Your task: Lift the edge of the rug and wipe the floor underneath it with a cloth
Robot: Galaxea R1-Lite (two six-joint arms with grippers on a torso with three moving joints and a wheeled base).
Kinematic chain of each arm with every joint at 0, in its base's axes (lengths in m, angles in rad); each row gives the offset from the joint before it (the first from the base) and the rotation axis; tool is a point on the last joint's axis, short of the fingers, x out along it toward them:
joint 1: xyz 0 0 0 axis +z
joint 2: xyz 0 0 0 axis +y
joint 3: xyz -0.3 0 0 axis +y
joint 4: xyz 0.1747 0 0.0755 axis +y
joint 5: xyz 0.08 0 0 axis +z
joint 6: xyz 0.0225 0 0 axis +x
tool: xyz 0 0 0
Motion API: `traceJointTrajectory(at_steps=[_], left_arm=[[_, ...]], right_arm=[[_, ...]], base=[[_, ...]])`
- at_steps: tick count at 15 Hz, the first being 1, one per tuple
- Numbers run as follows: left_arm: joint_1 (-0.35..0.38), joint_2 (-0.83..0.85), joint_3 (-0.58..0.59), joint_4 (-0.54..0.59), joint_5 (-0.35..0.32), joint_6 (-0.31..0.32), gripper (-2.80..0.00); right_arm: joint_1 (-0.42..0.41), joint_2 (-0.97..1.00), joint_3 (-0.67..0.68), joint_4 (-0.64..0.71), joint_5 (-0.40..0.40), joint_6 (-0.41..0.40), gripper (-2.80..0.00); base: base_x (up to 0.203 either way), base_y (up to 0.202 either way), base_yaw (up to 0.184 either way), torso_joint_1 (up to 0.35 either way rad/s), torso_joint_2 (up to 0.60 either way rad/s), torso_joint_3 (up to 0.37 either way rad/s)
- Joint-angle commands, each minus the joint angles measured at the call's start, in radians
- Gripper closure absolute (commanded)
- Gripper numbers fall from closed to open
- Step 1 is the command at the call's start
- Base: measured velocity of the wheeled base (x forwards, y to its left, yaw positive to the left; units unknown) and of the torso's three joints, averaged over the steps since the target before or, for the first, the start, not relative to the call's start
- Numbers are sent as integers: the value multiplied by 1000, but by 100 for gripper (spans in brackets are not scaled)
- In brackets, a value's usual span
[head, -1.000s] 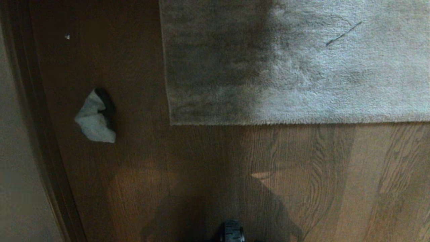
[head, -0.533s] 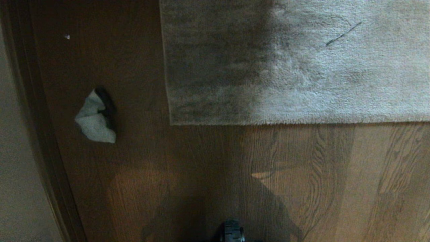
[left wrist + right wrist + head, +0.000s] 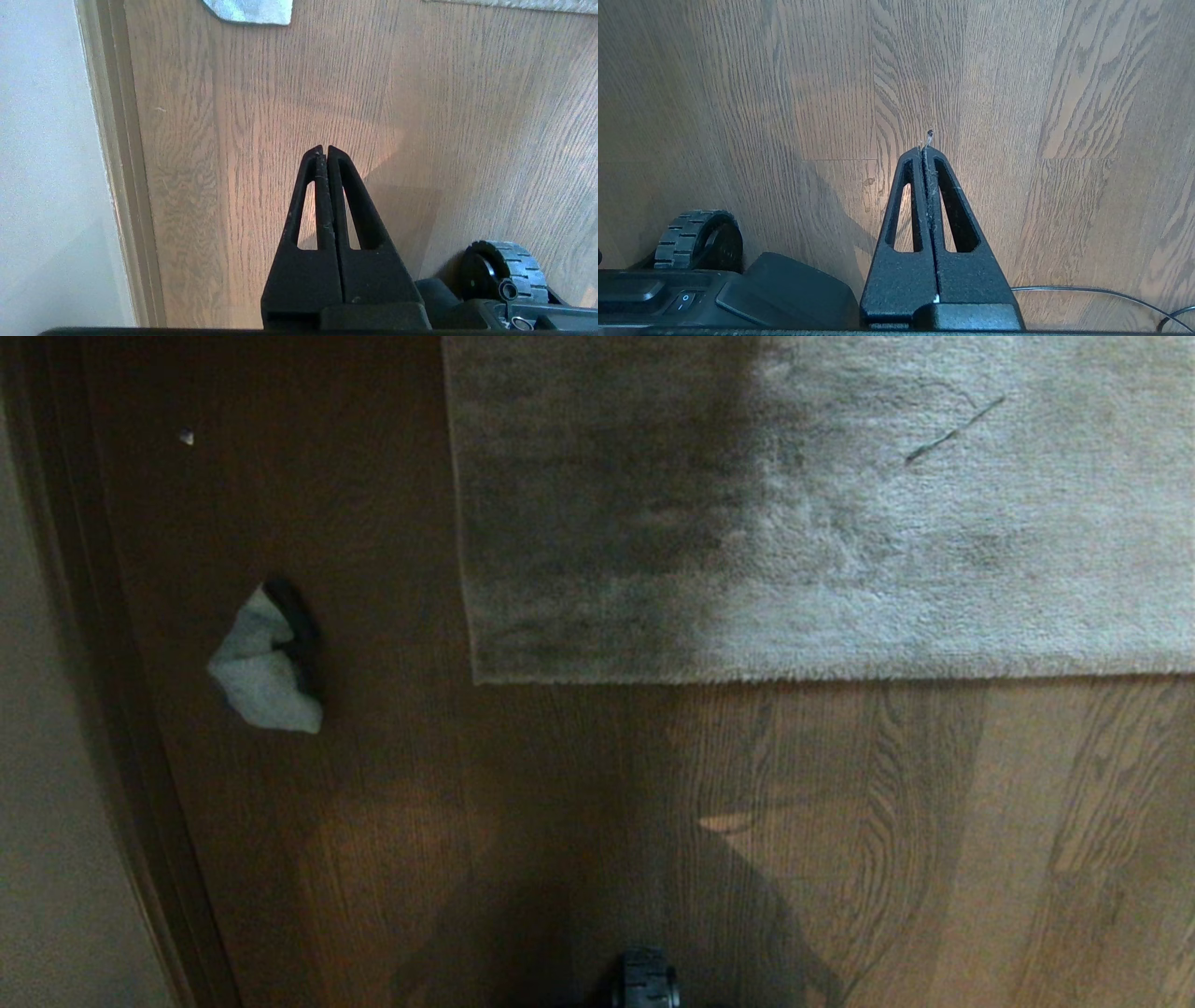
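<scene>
1. The job looks unstarted: the rug edge [image 3: 747, 678] lies flat on the floor [image 3: 523, 821], nothing lifted or wiped.
2. The cloth [image 3: 263, 674] sits crumpled on the floor, left of the rug corner and well apart from it, near the baseboard [image 3: 121, 728].
3. The left end effector [image 3: 324, 150] and right end effector [image 3: 926, 150] hang above bare floor, both pinched fully closed and empty.
4. Next, likely, the left one must open and reach the cloth.
5. Compared with a second ago, cloth and rug are unmoved.

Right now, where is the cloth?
In the head view the cloth lies crumpled on the floor at the robot's left, between the baseboard and the rug corner, touching neither.
</scene>
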Motion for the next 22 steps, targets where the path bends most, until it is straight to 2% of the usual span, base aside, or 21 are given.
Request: traceJointTrajectory(at_steps=[1, 22], left_arm=[[0, -1, 0, 5, 0, -1, 0], [0, -1, 0, 3, -1, 0, 0]], right_arm=[[2, 1, 0, 0, -1, -1, 0], [0, 1, 0, 0, -1, -1, 0]], base=[[0, 0, 0, 0, 0, 0], [0, 0, 0, 0, 0, 0]])
